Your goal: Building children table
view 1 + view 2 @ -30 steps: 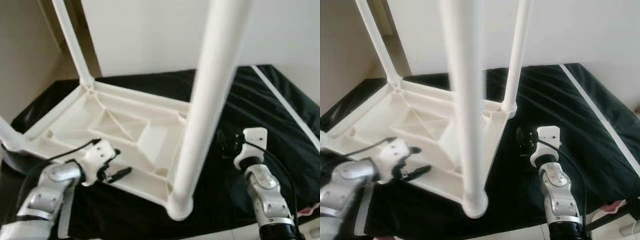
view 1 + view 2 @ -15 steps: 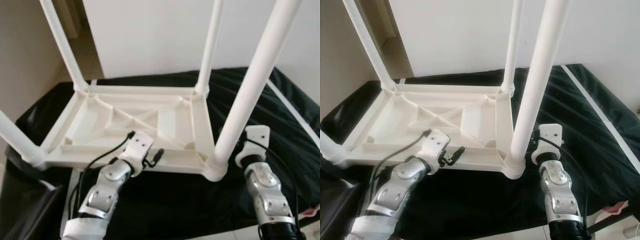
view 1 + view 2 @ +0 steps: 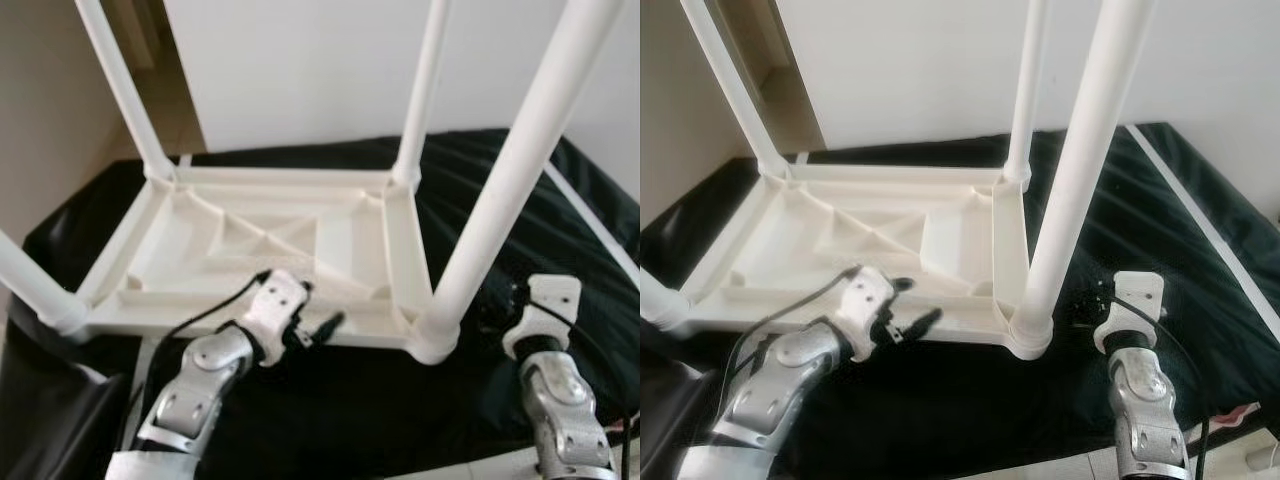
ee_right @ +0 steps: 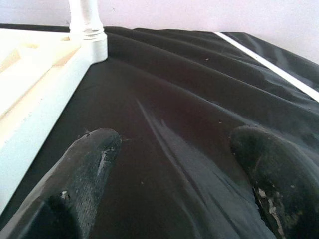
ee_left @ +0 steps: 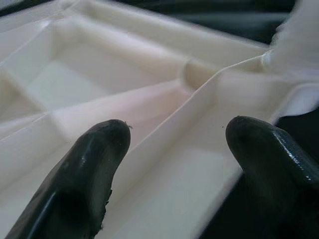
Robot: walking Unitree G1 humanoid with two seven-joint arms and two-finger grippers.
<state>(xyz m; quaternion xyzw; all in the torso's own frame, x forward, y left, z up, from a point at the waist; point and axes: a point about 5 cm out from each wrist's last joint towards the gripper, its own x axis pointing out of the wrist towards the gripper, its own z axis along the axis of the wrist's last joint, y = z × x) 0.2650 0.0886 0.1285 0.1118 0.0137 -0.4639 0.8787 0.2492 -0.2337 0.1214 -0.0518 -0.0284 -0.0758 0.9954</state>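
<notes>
On the black cloth (image 3: 300,420) before me lies the white table (image 3: 250,250), upside down, its legs (image 3: 1080,170) standing straight up. At its near edge my left gripper (image 5: 174,149) has its fingers spread, one on either side of the rim. Beside the near right leg, my right gripper (image 4: 174,164) hangs spread over the cloth, holding nothing.

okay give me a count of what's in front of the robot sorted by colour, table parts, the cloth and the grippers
White: 5, the upturned tabletop plus four table legs.
Black: 3, the cloth, the left gripper, the right gripper.
Total: 8.
</notes>
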